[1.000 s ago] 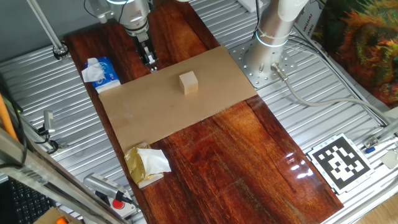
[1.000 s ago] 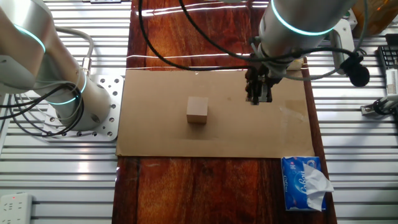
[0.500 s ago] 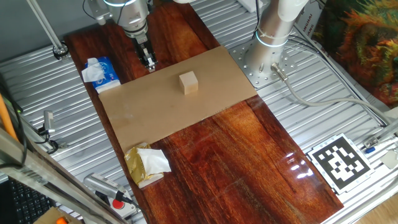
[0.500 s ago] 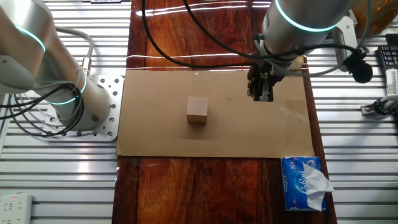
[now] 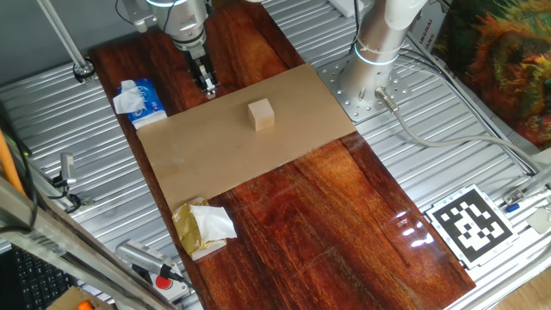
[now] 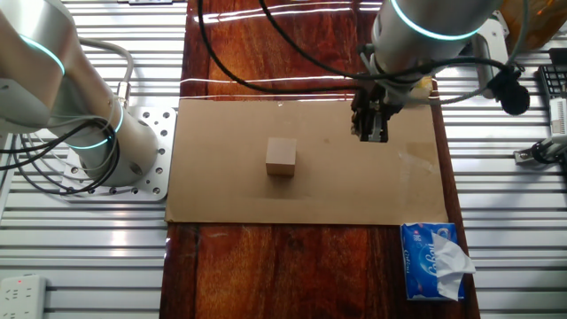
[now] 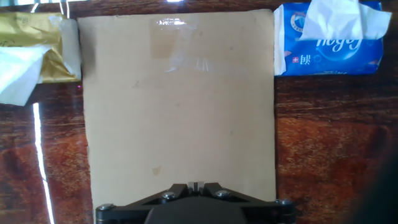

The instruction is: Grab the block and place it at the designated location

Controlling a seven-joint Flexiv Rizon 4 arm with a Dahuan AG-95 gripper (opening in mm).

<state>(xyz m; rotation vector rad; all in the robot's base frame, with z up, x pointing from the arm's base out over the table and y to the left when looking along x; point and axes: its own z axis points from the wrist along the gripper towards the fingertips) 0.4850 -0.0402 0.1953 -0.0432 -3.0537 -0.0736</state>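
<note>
The block (image 5: 261, 114), a small pale wooden cube, stands alone on the tan cardboard rectangle (image 5: 215, 159), and also shows in the other fixed view (image 6: 282, 157). My gripper (image 5: 207, 84) is shut and empty. It hangs over the cardboard, midway between its long edges, well away from the block (image 6: 372, 133). In the hand view the fingertips (image 7: 195, 185) touch each other above bare cardboard (image 7: 180, 106), and the block is out of view. I cannot make out the black dot in any view.
A blue-and-white tissue pack (image 5: 138, 99) lies by the cardboard's corner. A crumpled gold-and-white wrapper (image 5: 202, 226) lies off another corner. A black-and-white tag (image 5: 472, 221) sits at the far right. The arm's base (image 5: 379, 43) stands beside the cardboard.
My gripper has drifted a little, and has shut. The block has not moved.
</note>
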